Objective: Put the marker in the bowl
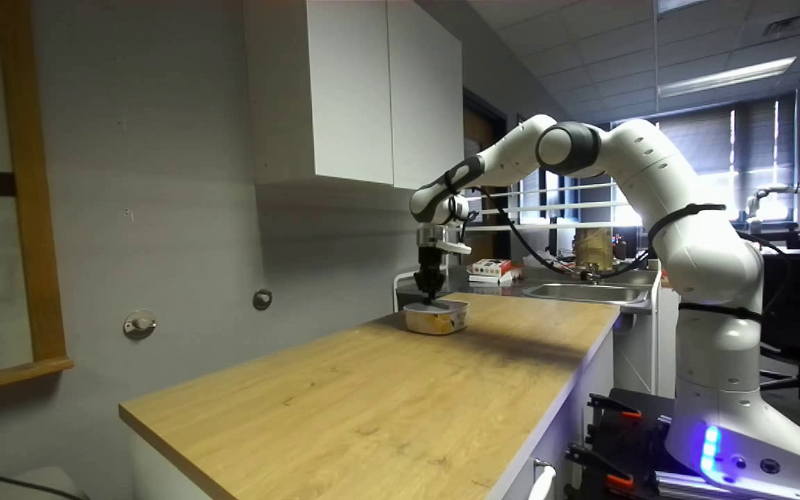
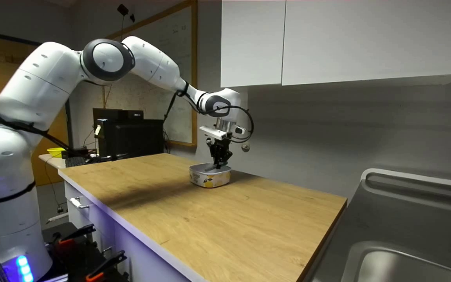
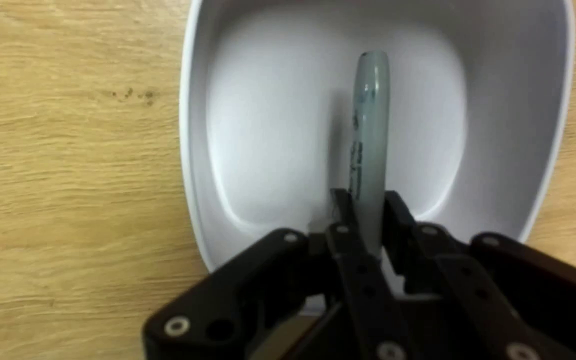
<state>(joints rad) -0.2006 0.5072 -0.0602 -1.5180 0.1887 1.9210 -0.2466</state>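
The bowl [image 1: 436, 321] stands on the wooden counter and shows in both exterior views [image 2: 210, 179]. It is pale with a yellow lemon print outside and whitish-grey inside [image 3: 268, 130]. My gripper [image 3: 368, 210] points down over the bowl, with its fingers shut on the marker [image 3: 371, 120]. The marker is a slim grey stick with dark print, lying roughly level between the fingertips. It also shows small at the bowl's rim height in an exterior view [image 2: 211, 168]. Its shadow falls on the bowl floor, so it seems held above it. Its rear end is hidden by the fingers.
The wooden counter [image 1: 344, 403] runs around the bowl. A grey wall stands close behind the bowl, and a white cabinet [image 2: 327, 43] hangs above. A metal sink [image 1: 584, 292] and small boxes [image 1: 490, 268] lie beyond the counter's end.
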